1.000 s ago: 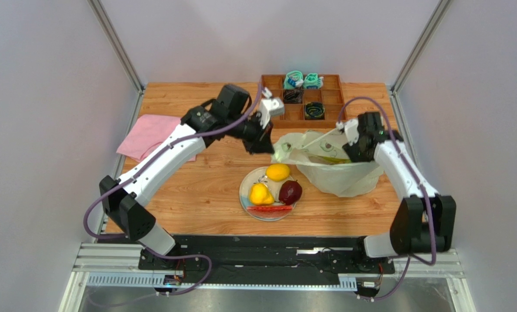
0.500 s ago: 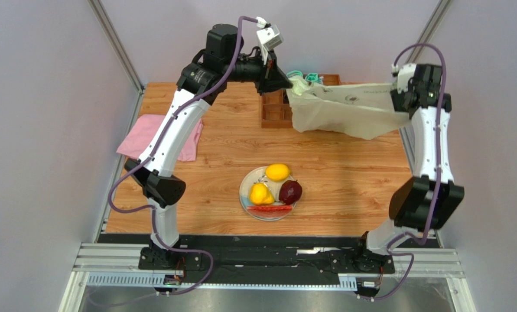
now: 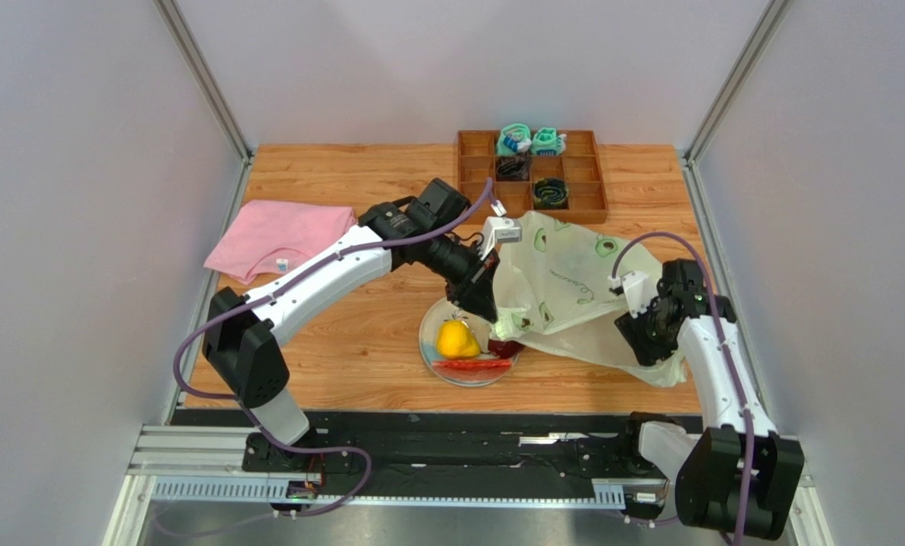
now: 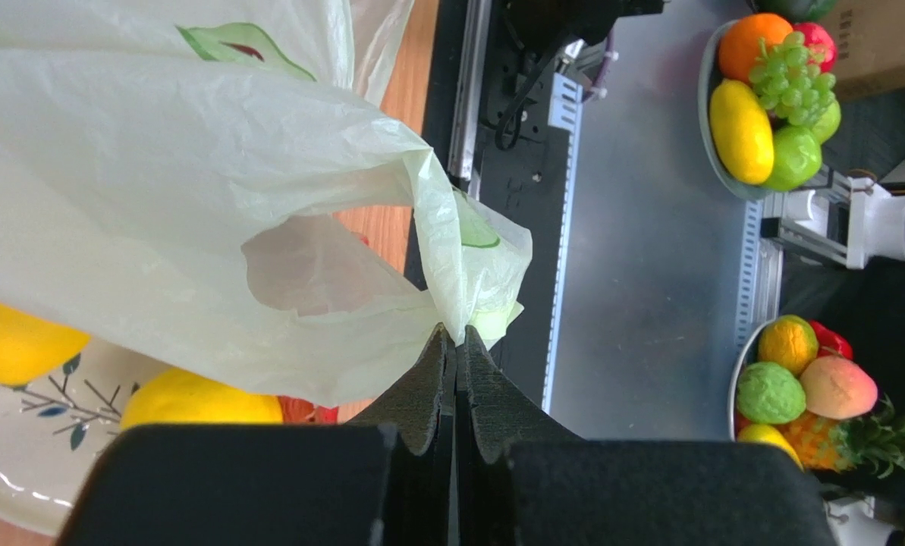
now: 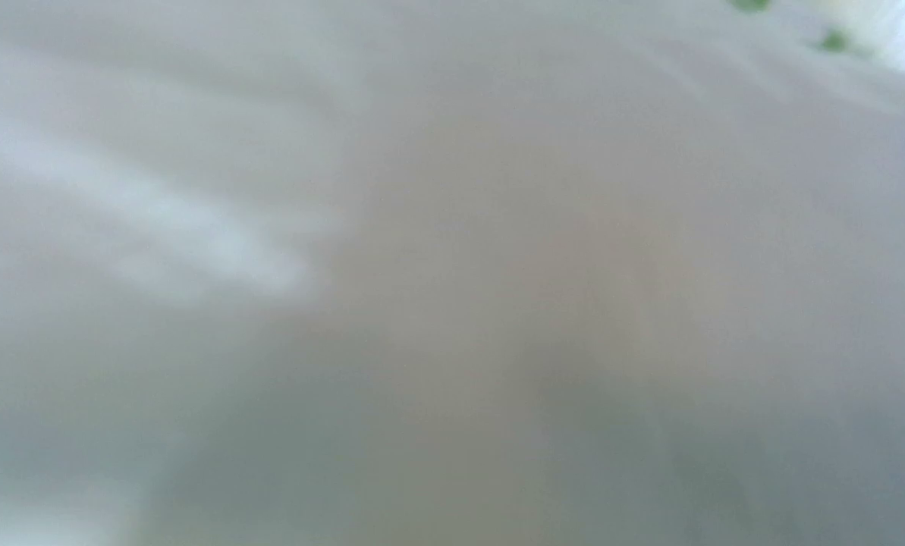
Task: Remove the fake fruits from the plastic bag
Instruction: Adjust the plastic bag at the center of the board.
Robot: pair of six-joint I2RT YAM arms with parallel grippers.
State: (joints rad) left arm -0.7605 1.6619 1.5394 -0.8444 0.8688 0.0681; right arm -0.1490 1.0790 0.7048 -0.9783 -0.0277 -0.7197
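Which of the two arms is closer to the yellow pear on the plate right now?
Left. The left arm ends just beyond the yellow pear, its jaws pinching the plastic bag by the plate. The right arm sits far right, at the bag's other side.

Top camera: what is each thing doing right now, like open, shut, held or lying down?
plastic bag, held up at one end by the left gripper, hanging above part of the plate
left gripper, shut on the plastic bag's edge
right gripper, against the bag, open or shut unclear
yellow pear, out, lying on the plate
dark red fruit, on the plate, partly under the bag
pink cloth, folded, lying flat
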